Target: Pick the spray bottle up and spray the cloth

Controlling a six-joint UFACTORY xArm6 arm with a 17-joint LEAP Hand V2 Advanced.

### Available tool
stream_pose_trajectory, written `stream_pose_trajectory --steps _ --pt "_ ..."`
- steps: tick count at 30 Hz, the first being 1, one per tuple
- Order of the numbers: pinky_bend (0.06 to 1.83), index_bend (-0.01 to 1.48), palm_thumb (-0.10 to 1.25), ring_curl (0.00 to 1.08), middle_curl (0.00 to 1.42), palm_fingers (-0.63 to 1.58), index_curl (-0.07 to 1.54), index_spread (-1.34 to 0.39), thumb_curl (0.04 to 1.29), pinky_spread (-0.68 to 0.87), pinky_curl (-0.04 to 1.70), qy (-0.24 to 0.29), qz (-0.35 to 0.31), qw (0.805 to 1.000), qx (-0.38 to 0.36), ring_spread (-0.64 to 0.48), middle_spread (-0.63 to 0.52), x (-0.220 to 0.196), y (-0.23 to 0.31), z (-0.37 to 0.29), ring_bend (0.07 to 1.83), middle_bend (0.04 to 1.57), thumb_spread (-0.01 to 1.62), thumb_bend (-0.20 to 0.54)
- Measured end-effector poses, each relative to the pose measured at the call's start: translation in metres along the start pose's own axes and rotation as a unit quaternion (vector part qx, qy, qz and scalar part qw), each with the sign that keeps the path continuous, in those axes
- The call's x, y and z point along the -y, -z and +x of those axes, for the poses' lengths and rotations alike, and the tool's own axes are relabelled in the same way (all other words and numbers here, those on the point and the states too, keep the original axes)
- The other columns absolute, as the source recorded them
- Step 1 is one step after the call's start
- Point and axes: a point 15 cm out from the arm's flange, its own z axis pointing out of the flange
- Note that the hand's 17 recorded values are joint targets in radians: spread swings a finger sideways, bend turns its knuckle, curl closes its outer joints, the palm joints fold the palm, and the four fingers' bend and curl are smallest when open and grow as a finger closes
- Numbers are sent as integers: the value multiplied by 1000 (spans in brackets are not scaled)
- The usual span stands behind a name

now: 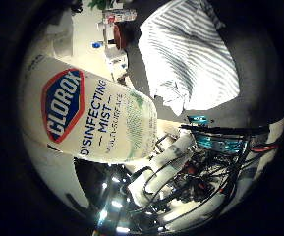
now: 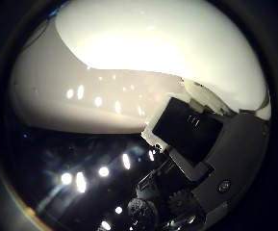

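Observation:
A white spray bottle point(image 1: 90, 118) with a blue and red label fills much of the little finger side view, very close to my palm. In the thumb side view its smooth white body point(image 2: 143, 62) covers most of the picture. My hand point(image 1: 173, 162) has its white and black fingers curled round the bottle's body; one finger point(image 2: 196, 134) presses against its side. A white cloth with grey stripes point(image 1: 190, 54) lies spread on the dark table beyond the bottle, apart from it.
Behind the cloth, at the table's far side, stand a small can point(image 1: 118, 15) and a few other small objects point(image 1: 117, 59). The dark table surface point(image 1: 259, 88) shows beside the cloth.

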Motion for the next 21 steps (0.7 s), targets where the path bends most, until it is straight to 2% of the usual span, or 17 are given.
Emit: stream_pose_trajectory --steps 4,9,21 --pt "1262 1097 952 545 669 1244 681 -305 1036 -349 598 1 -6 1000 -5 -217 -192 -1 -5 2 1423 1318 591 -18" --pt "1262 1097 956 545 670 1244 681 -305 1042 -349 599 18 -15 1000 -9 -217 -192 -11 -9 -29 1423 1317 588 -18" --pt "1258 1097 956 545 669 1245 681 -305 1055 -347 595 58 -78 995 -1 -217 -192 -72 -56 -100 1423 1321 616 -17"
